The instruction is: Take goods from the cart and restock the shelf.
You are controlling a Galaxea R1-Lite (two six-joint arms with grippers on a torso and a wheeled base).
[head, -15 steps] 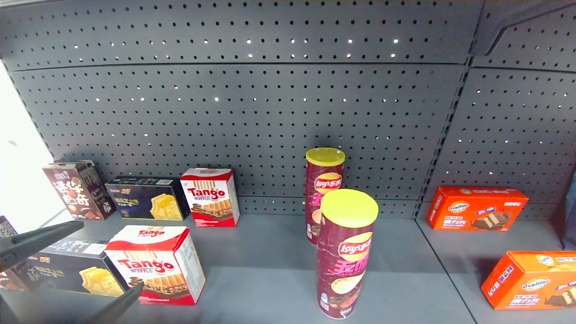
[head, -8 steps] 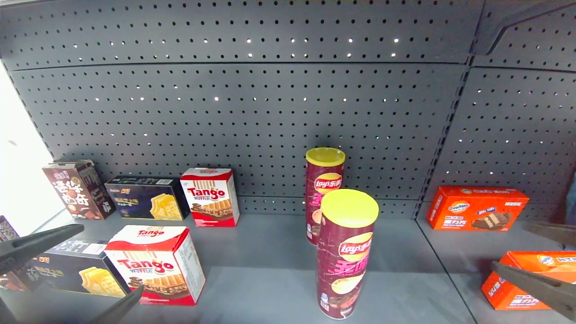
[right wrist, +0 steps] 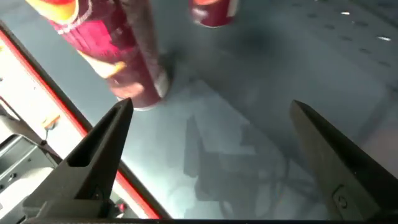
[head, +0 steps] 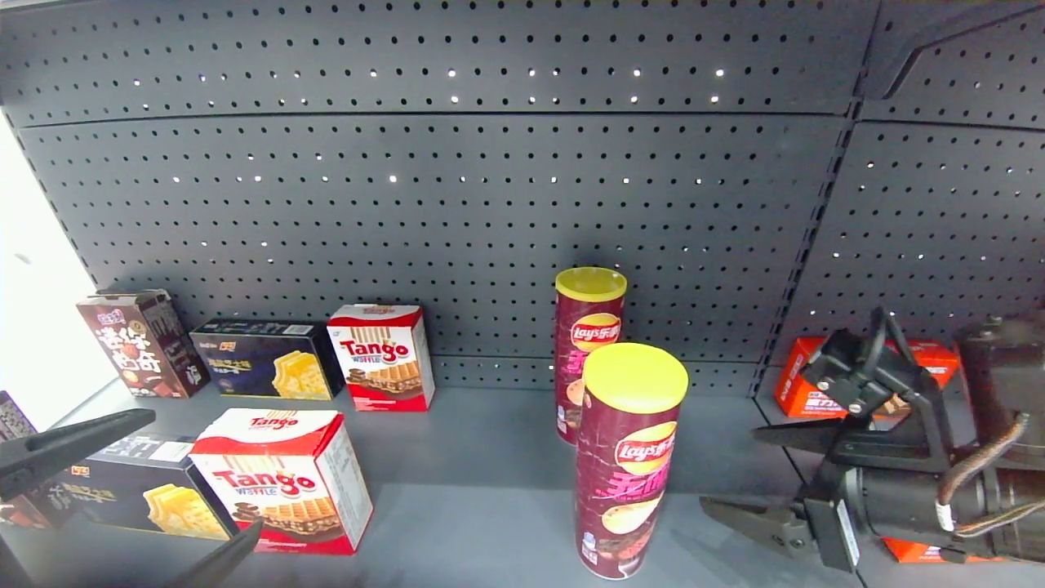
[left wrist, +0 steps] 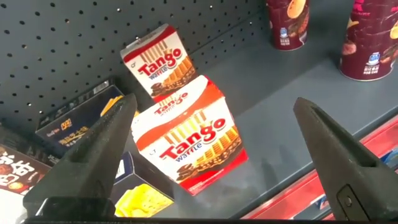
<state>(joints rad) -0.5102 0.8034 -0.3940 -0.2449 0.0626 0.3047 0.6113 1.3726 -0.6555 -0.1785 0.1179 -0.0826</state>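
Observation:
Two maroon chip cans with yellow lids stand mid-shelf, the front can point(head: 629, 457) ahead of the back can point(head: 589, 343). My right gripper point(head: 729, 469) is open, just right of the front can and low beside it, holding nothing. In the right wrist view, the right gripper point(right wrist: 211, 104) has the front can point(right wrist: 124, 56) off to one side of its gap, not between the fingers. My left gripper point(head: 206, 471) is open in front of the front red-and-white wafer box point(head: 282, 482). The left wrist view has that box point(left wrist: 189, 140) beyond the open left gripper point(left wrist: 214, 99).
A second wafer box point(head: 382, 355), dark biscuit boxes point(head: 265, 359) and a brown box point(head: 139, 343) line the shelf's left side. Orange boxes point(head: 816, 384) sit partly hidden behind my right arm. The grey shelf point(head: 490, 457) has a red front edge point(right wrist: 37, 71) and pegboard behind.
My right arm has come in from the right and moved left, its open gripper now beside the front chip can. The left gripper has stayed where it was.

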